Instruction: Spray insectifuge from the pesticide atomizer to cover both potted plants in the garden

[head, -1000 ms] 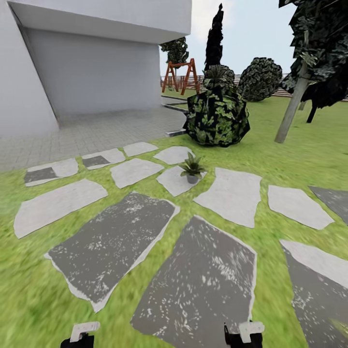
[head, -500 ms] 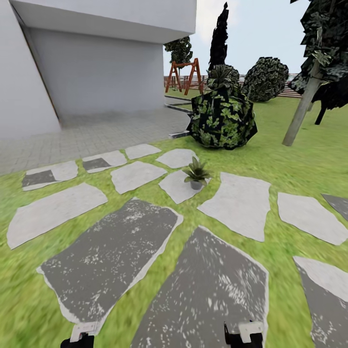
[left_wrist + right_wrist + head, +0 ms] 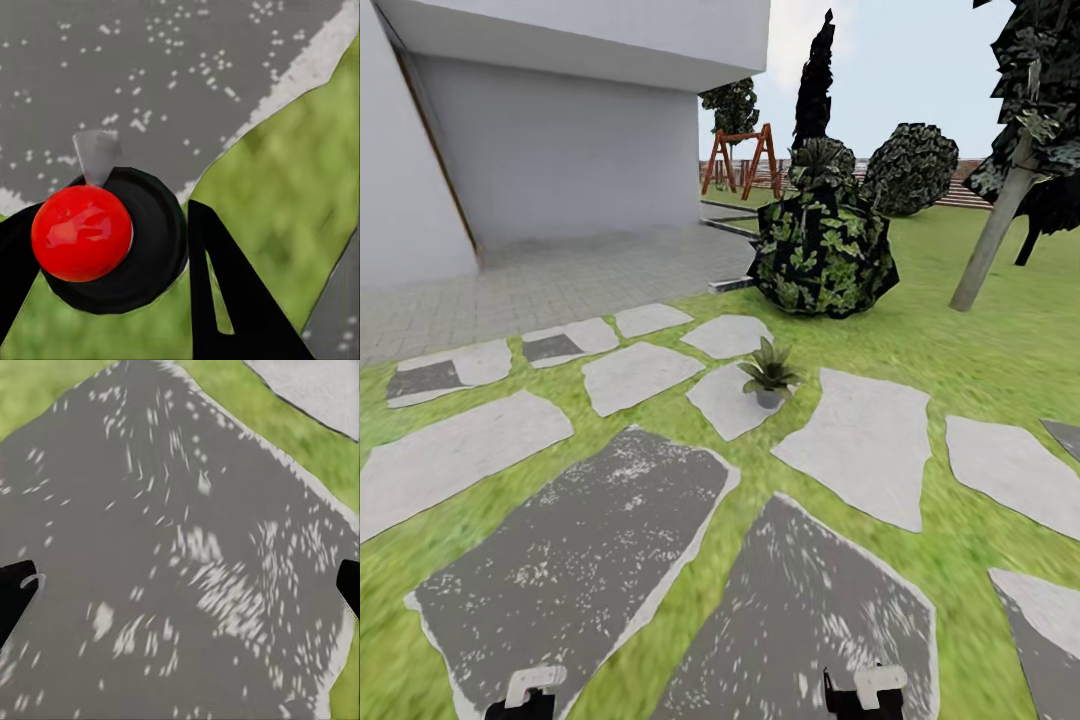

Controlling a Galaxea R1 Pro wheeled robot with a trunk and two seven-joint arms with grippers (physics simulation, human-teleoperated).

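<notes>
Right, left gripper is clenched on the atomizer — black round body with a glossy red ball cap and a small grey nozzle tab, wedged between the two black fingers. Right gripper is released: fingertips wide apart with nothing between them, just a dark speckled stepping stone beyond. One potted plant in the head view — low rosette of pointed green leaves in a small grey pot, sitting on a pale stone, well ahead of both grippers and nearer the right one's side. Counted: one small potted plant, one big leafy shrub behind it, one red swing frame far back, about a dozen stones across the lawn. Building wall on the left side.
</notes>
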